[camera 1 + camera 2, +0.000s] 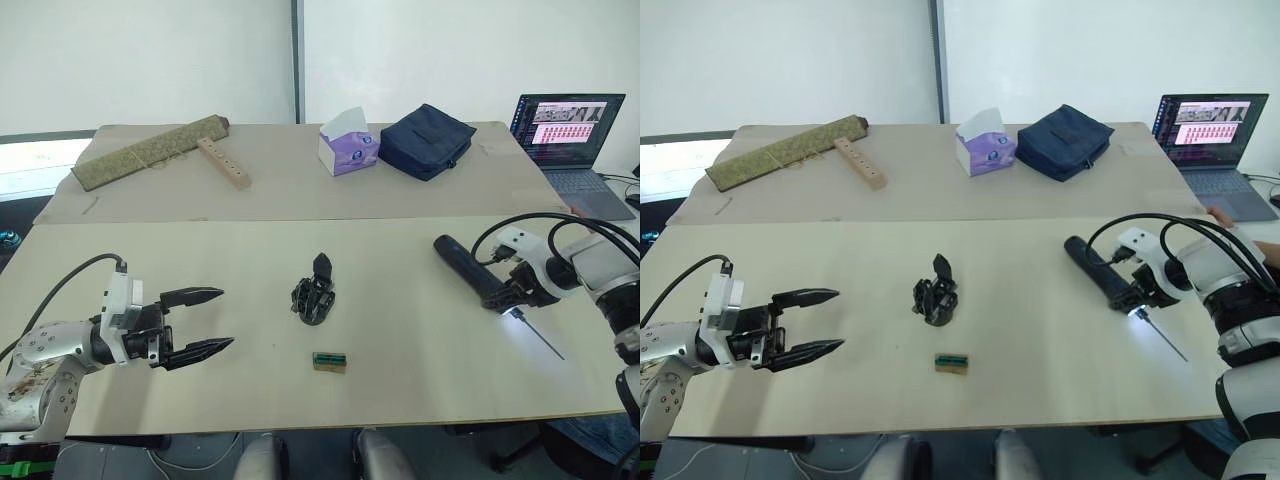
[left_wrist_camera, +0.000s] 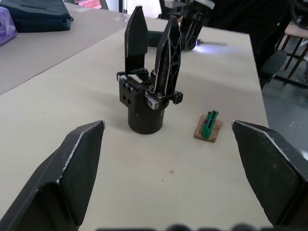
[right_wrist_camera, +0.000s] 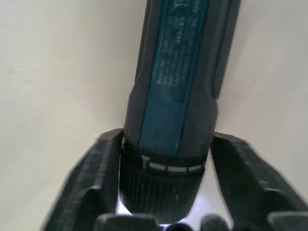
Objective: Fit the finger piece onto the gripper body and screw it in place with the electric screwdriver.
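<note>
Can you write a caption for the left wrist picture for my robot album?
Open left gripper faces the upright gripper body, with a small green-and-tan block beside it.

The gripper body (image 1: 314, 293) stands upright on its round black base near the middle of the surface (image 1: 400, 350), with two pointed black fingers rising side by side from it. The electric screwdriver (image 1: 470, 272), a thick matte black cylinder, lies well apart to its right, its thin metal bit lit at the tip.
</note>
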